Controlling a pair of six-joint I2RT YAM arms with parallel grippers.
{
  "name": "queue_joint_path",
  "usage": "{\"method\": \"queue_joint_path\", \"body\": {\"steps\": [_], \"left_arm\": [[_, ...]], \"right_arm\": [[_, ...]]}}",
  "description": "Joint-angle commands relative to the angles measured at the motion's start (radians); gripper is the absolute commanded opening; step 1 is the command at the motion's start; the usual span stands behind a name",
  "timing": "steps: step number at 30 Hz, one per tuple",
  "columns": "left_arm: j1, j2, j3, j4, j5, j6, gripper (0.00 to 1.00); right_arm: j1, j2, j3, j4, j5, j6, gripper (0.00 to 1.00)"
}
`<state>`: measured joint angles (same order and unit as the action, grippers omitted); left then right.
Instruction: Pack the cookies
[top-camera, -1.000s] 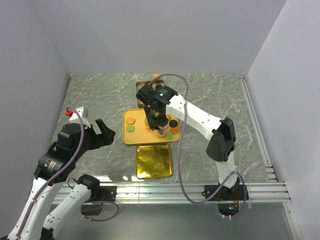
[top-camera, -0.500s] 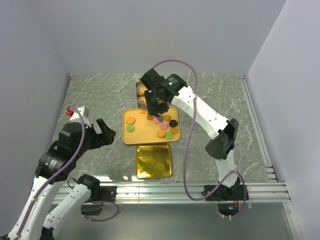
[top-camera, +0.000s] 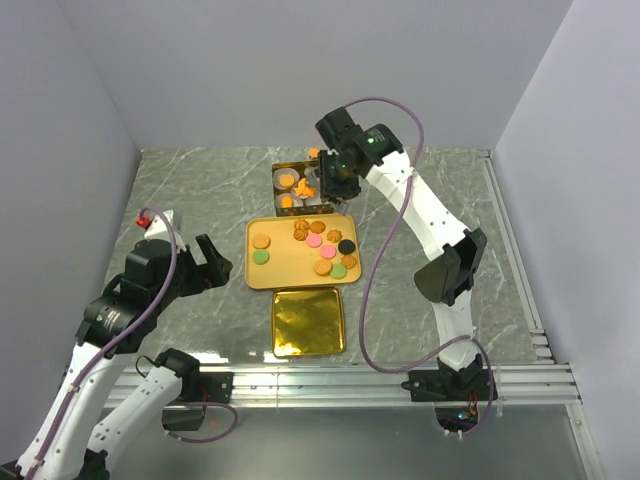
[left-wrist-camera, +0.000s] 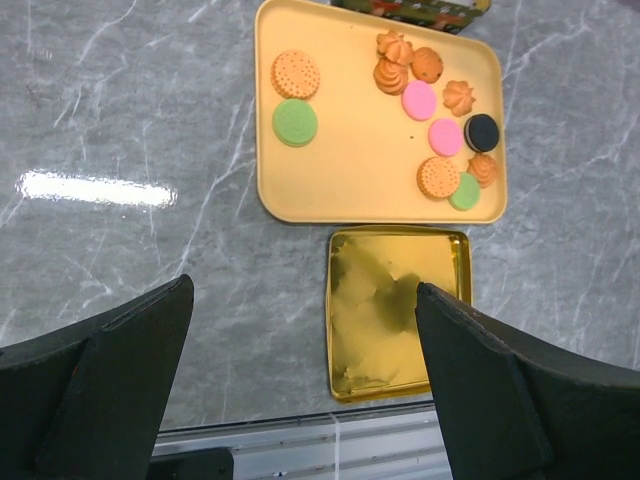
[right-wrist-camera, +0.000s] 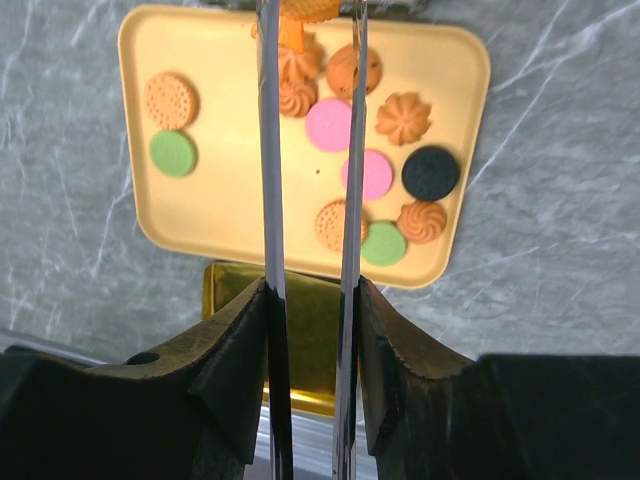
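Cookies (top-camera: 315, 240) in orange, pink, green and black on a yellow tray (top-camera: 285, 268), most on its right half, two at its left. One orange cookie (right-wrist-camera: 305, 10) clenched in the right gripper (top-camera: 322, 183), above a dark tin (top-camera: 276, 172) just behind the tray. More orange cookies inside that tin. Gold lid (top-camera: 308, 322) flat on the marble table (top-camera: 180, 190), just in front of the tray. Left gripper (top-camera: 212, 265) well to the tray's left, jaws spread wide, grasping nothing.

Assorted cookies (left-wrist-camera: 419, 100) (flat, scattered) on tray (left-wrist-camera: 350, 170)
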<state>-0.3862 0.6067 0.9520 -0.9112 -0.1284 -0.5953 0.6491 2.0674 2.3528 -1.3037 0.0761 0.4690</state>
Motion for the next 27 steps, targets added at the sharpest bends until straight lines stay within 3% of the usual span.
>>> {"method": "queue_joint_path", "body": {"steps": [1,27], "left_arm": [[0.004,0.037,0.004,-0.005,-0.024,-0.012,0.99],[0.004,-0.013,0.004,0.008,-0.005,-0.001,0.99]], "right_arm": [[-0.035,0.003,0.063,0.032,-0.015,-0.032,0.37],[-0.134,0.134,0.054,0.09,-0.102,-0.089,0.37]]}}
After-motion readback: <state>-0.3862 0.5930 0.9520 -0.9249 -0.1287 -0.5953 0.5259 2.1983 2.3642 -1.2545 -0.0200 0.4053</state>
